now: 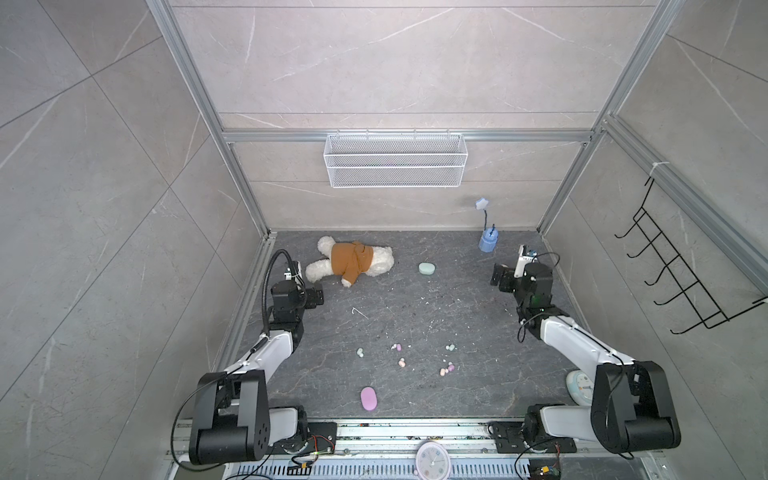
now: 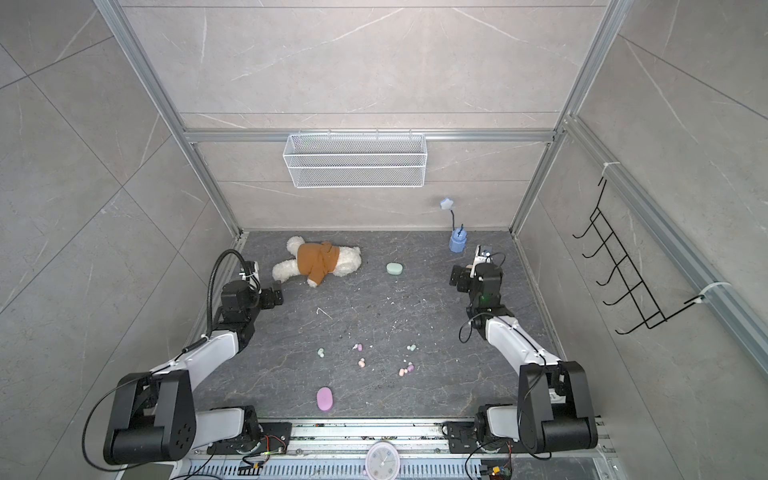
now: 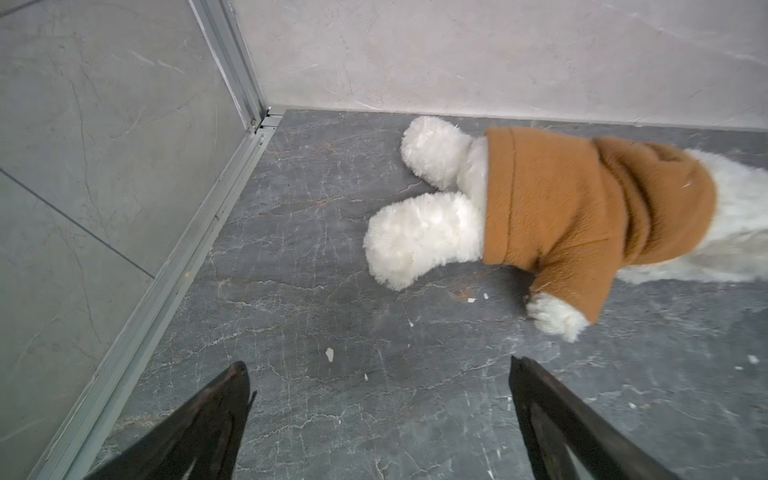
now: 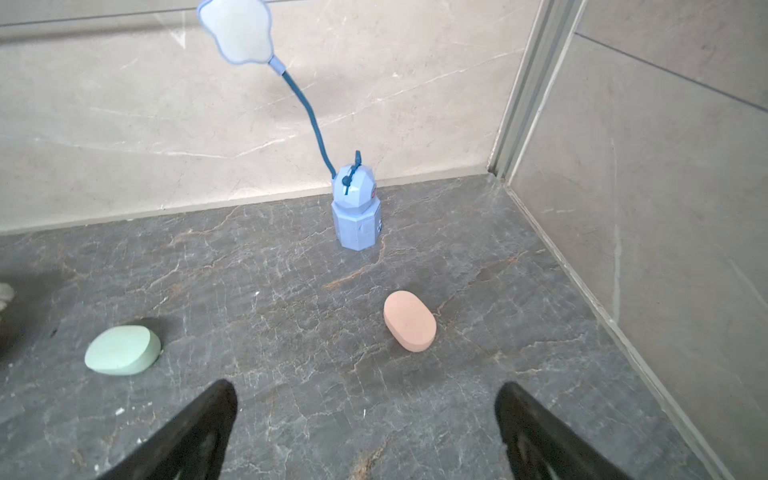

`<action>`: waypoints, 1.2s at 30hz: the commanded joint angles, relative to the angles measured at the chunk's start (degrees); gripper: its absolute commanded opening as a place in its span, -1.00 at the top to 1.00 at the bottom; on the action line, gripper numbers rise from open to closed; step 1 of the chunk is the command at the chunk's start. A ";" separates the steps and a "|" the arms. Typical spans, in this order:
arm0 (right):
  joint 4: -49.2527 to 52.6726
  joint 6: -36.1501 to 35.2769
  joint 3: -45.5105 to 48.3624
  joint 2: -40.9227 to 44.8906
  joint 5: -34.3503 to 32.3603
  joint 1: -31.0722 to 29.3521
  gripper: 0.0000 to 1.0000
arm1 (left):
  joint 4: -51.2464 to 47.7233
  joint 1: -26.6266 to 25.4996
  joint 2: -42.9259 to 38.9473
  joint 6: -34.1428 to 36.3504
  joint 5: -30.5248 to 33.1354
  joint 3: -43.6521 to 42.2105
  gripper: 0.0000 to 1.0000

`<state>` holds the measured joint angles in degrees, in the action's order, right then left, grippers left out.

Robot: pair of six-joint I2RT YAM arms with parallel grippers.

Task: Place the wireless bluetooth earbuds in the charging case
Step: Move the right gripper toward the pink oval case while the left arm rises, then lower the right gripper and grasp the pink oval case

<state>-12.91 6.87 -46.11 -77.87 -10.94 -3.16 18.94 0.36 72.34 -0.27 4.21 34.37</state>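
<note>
Left gripper hangs over the dark stone floor by the left wall, jaws spread wide, nothing between them. Right next to it a white plush bear in a brown hoodie is lying flat near the back wall.

The earbuds are all loose on the floor toward the front middle, none in a case. There's a mint one off to the left, a lilac and a peach one in the centre, then another mint one and a small lilac-peach cluster further right. The pink case lies in front of them, lid looks shut.

Further back, right of the bear, there's the mint case, also shut as far as I can see. A little blue lamp stands upright at the back right. The peach case only shows in the right wrist view, flat on the floor near the lamp's base, not touching it.

Right gripper hovers by the right wall, jaws wide apart too, holding nothing.
</note>
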 commanded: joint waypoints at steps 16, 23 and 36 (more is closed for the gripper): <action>55.52 26.18 -47.31 -32.98 1.31 5.43 -0.90 | -22.87 -9.32 0.07 -6.89 -9.05 13.70 -1.00; 53.54 33.15 -46.85 -36.74 1.59 5.71 -0.82 | -23.75 -10.34 1.36 -6.08 -8.98 15.42 -1.00; 54.67 39.09 -57.83 -47.54 -0.04 5.67 -0.87 | -25.07 -10.73 2.29 -4.77 -9.47 15.80 -1.00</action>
<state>39.42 43.20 -100.29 -122.80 -9.43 2.66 -5.19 -10.11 74.50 -6.00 -4.67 48.34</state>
